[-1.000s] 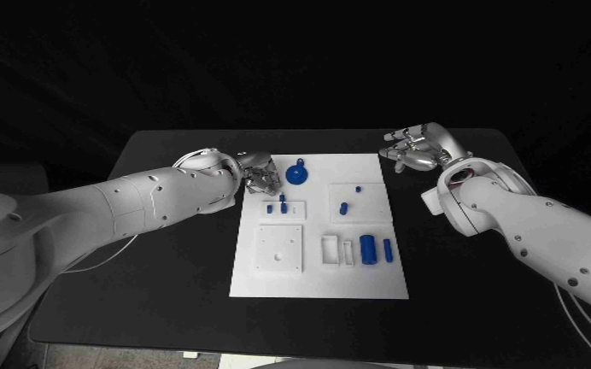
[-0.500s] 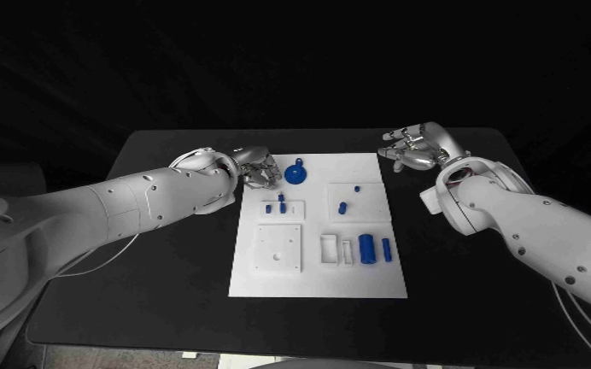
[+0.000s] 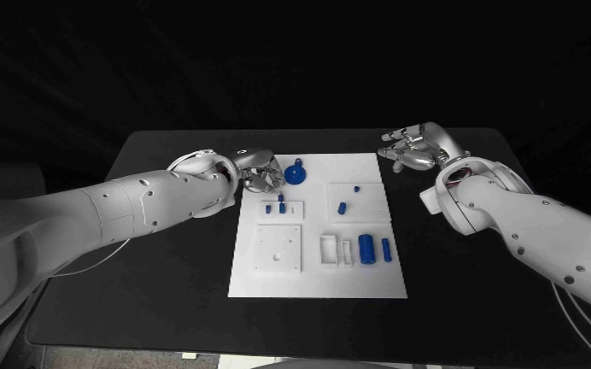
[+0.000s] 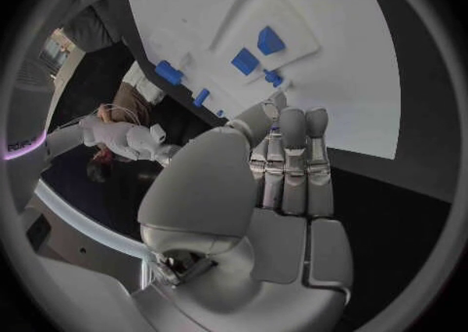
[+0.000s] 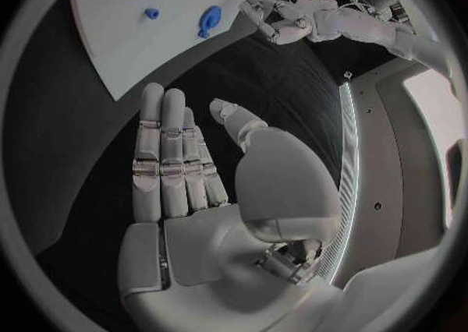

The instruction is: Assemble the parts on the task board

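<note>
The white task board (image 3: 277, 275) lies in the middle of the table. On it are a round blue part with a handle (image 3: 295, 172), small blue pegs (image 3: 281, 201) on a raised square, two more small pieces (image 3: 342, 208), and a blue cylinder (image 3: 367, 248) beside a thinner bar (image 3: 387, 249). My left hand (image 3: 259, 171) hovers at the board's far left edge, beside the round part. Its fingers (image 4: 292, 153) are bent and close together, with nothing plainly in them. My right hand (image 3: 412, 149) is off the board's far right corner, with its fingers (image 5: 166, 153) straight and close together and nothing in it.
Black table (image 3: 468, 301) surrounds the board on every side, with its edges close behind both hands. In the right wrist view the board (image 5: 117, 28) and my left hand (image 5: 283, 24) lie ahead of the palm.
My left hand has drawn back a little from the small pegs toward the board's far edge. The right hand has barely moved.
</note>
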